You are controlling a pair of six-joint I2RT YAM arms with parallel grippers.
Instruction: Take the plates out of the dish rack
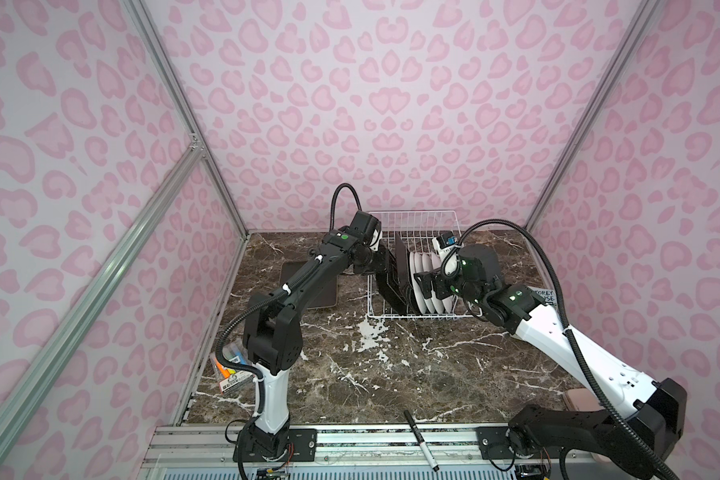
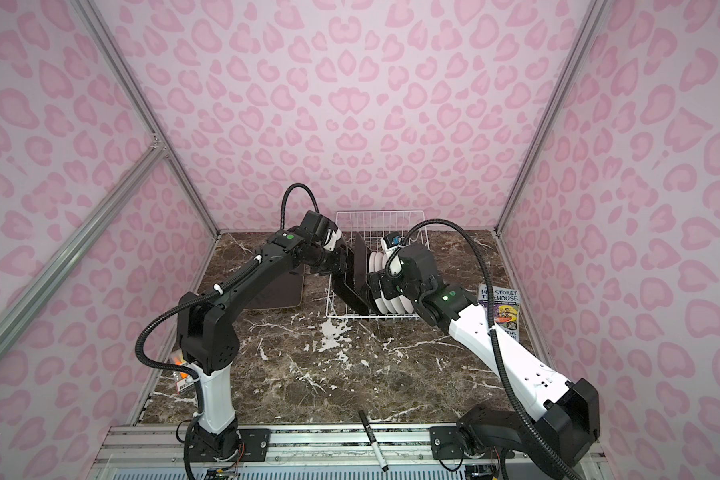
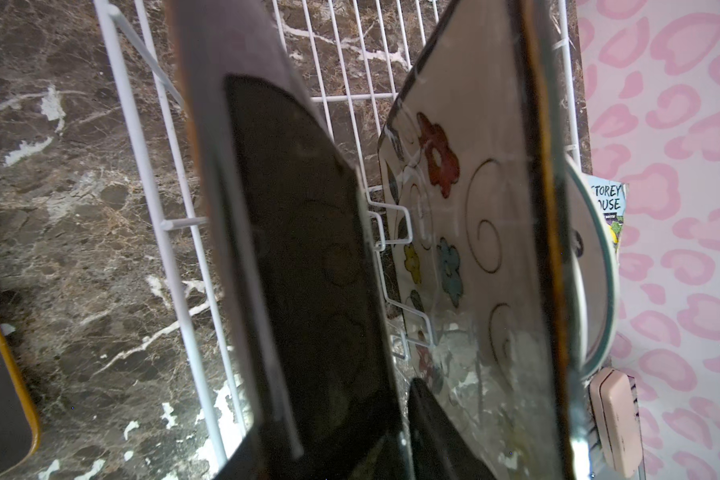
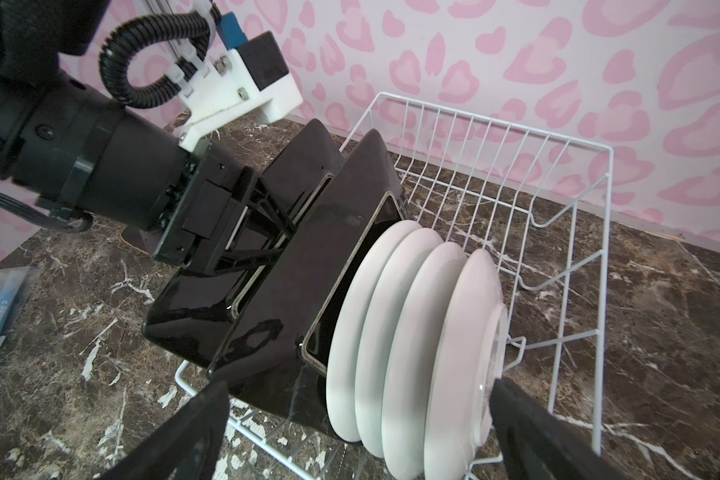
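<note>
Plates (image 1: 422, 272) are standing on edge in the dish rack (image 1: 412, 224), which is sitting at the back centre of the marble table (image 1: 391, 374) in both top views. At the lower left of those views, a pack of coloured markers (image 1: 231, 370) is lying by the table's edge. Left of centre, one dark square plate (image 2: 281, 293) is lying flat on the marble, near the rack and partly under the left arm. The left gripper (image 4: 283, 220) is reaching into the rack's left end, its fingers straddling the edge of the outermost of two square plates (image 4: 291, 291), one finger on each face. Whether they are pinching it or only sitting beside it cannot be told. That plate is leaning away from its neighbour. Right of them, four round white plates (image 4: 391, 332) are standing packed together, backs showing in the right wrist view. The right gripper (image 4: 358, 390) is hovering near these, its jaws spread wide and holding nothing. At the bottom centre a black pen (image 1: 422, 440) is resting on the metal rail. At the far right an illustrated book (image 2: 500, 307) is lying on the table, with a pale pink case (image 3: 615, 419) nearer the front.
</note>
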